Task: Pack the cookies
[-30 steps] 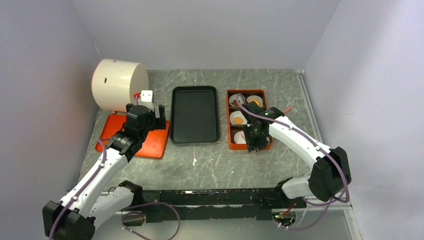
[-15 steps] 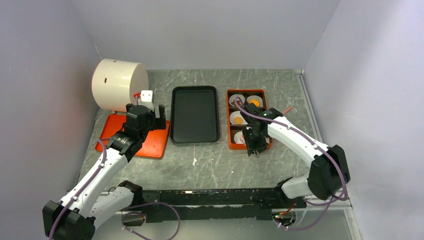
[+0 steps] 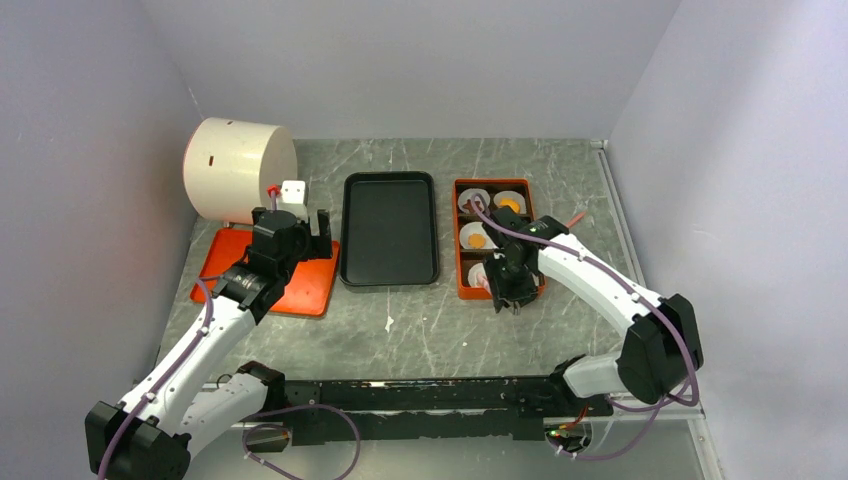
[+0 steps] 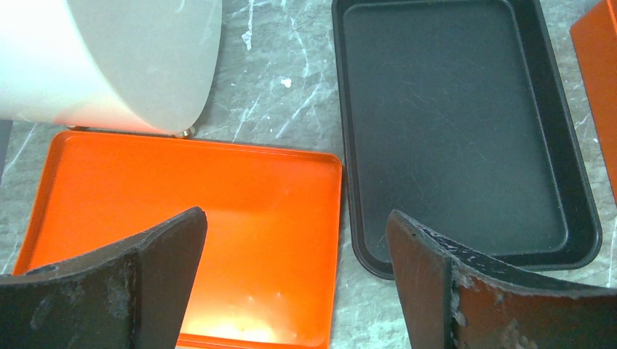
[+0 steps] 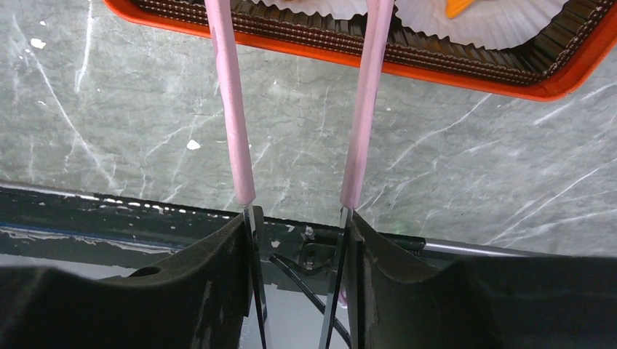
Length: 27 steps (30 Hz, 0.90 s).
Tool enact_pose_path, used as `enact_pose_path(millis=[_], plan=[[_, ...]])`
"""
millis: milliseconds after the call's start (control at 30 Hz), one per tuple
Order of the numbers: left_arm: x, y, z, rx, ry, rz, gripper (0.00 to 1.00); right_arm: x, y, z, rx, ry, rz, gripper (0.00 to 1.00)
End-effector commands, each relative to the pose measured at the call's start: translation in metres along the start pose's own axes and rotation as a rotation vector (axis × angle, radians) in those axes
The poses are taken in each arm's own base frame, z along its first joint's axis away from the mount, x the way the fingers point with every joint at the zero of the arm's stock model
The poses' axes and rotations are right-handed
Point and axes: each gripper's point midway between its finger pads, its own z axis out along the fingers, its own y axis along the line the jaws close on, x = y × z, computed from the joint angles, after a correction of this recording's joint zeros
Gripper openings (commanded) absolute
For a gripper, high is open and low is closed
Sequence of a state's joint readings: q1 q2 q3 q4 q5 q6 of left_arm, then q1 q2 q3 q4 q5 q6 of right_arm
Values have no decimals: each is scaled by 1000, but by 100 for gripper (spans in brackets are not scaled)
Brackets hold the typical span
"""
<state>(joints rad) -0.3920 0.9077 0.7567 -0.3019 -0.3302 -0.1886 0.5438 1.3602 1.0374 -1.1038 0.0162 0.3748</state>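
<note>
The cookies lie in white paper cups inside an orange box (image 3: 463,290); orange ones show in two cups (image 3: 478,241) (image 3: 510,206). One orange cookie (image 5: 458,6) shows at the top edge of the right wrist view. My right gripper (image 3: 510,287) (image 5: 298,225) hangs over the box's near end, shut on pink-sleeved metal tongs (image 5: 231,109). The tongs' arms stand apart and reach over the box rim (image 5: 466,76); their tips are cut off by the frame. My left gripper (image 3: 293,232) (image 4: 295,225) is open, empty, above an orange lid (image 4: 218,196).
A black tray (image 3: 390,228) (image 4: 451,123) lies between the orange lid (image 3: 300,290) and the box. A big white cylinder (image 3: 238,170) (image 4: 109,58) stands behind the lid. A thin orange object (image 3: 577,216) lies right of the box.
My right gripper has slid a little toward the box's near edge and its jaws have eased wider, letting the tongs' arms spread. The left arm has not moved.
</note>
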Motion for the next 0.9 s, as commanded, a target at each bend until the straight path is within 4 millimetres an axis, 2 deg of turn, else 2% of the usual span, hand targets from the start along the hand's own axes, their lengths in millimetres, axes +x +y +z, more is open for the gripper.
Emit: enact_pose_path(millis=[0, 200, 433, 533, 700, 800, 867], plan=[[-17, -1, -4, 7, -50, -29, 98, -14, 6, -24, -39, -83, -1, 46], [-20, -1, -5, 7, -58, -34, 98, -34, 21, -46, -85, -210, -37, 43], [-21, 0, -7, 5, -63, -41, 98, -43, 75, -51, -169, -340, -159, 43], [-21, 0, -8, 5, -65, -44, 98, -45, 101, -48, -247, -396, -200, 43], [-22, 0, -9, 7, -67, -52, 98, -35, 141, -33, -330, -458, -316, 43], [-22, 0, -10, 5, -66, -61, 98, -37, 152, -19, -303, -519, -353, 43], [-23, 2, -10, -3, -67, -66, 98, -45, 158, -12, -301, -572, -346, 43]])
